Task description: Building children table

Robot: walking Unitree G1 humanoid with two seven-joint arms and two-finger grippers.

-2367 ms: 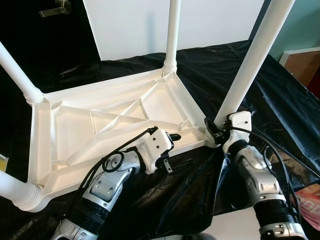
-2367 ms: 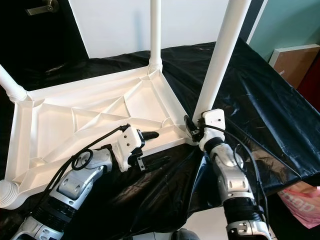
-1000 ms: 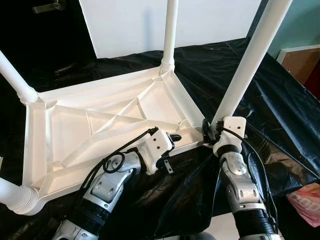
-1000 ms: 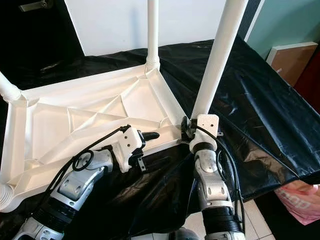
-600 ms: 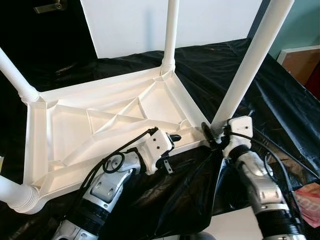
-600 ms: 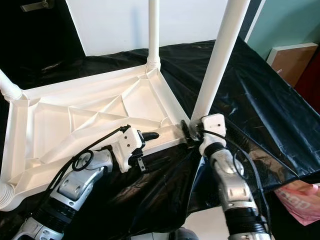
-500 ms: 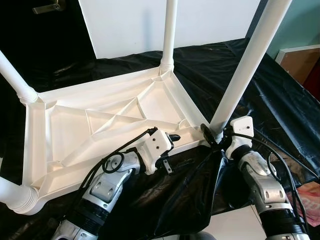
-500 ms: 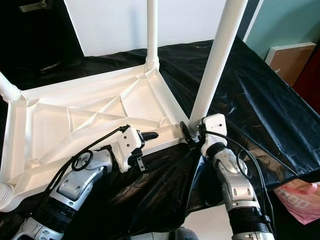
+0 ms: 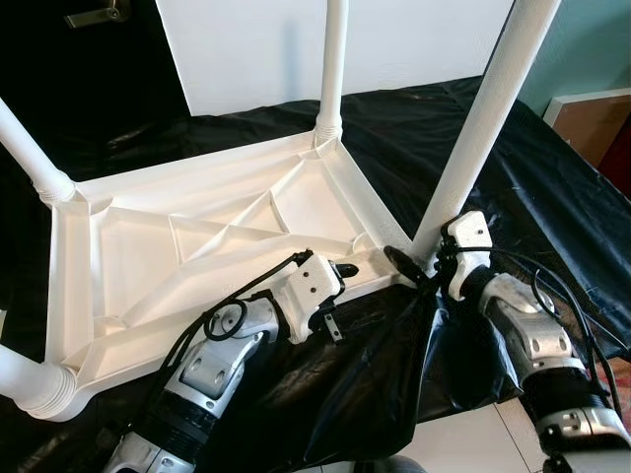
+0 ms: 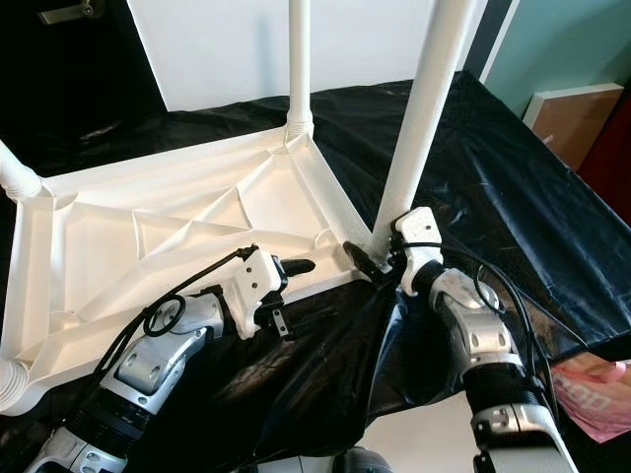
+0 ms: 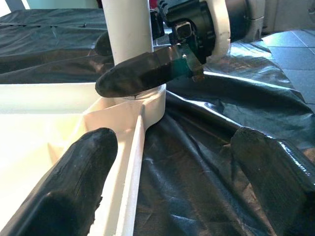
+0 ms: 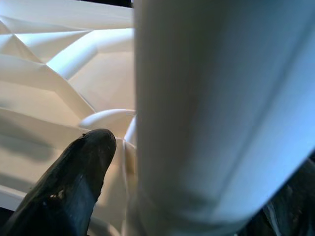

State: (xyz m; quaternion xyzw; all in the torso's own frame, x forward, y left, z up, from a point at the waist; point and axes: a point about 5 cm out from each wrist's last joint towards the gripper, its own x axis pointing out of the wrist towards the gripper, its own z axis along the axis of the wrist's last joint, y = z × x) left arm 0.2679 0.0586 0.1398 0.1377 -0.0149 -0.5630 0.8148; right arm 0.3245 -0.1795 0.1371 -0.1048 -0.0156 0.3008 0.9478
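On the black-draped worktop point(image 9: 552, 148), the upturned white plastic table point(image 9: 197, 246) looks light and rigid; the right tool point(image 9: 419, 264) is open around the near leg point(image 9: 473, 148) low by its socket, while the left tool point(image 9: 335, 296) straddles the rim, fingers apart.

Found white ribbed plastic table top point(image 9: 197, 258) inverted on black plastic sheet point(image 9: 414, 138). Found left gripper point(image 9: 338, 299) astride near rim, right gripper point(image 9: 409, 262) around near-right white tube leg point(image 9: 475, 148).

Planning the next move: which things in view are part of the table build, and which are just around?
Part of the job:
upturned white tabletop
near-right table leg
far leg
two left-side legs
right gripper around that leg's base
left gripper at the tabletop's edge

Just around:
black plastic sheet
white panel
pink bag
brown board
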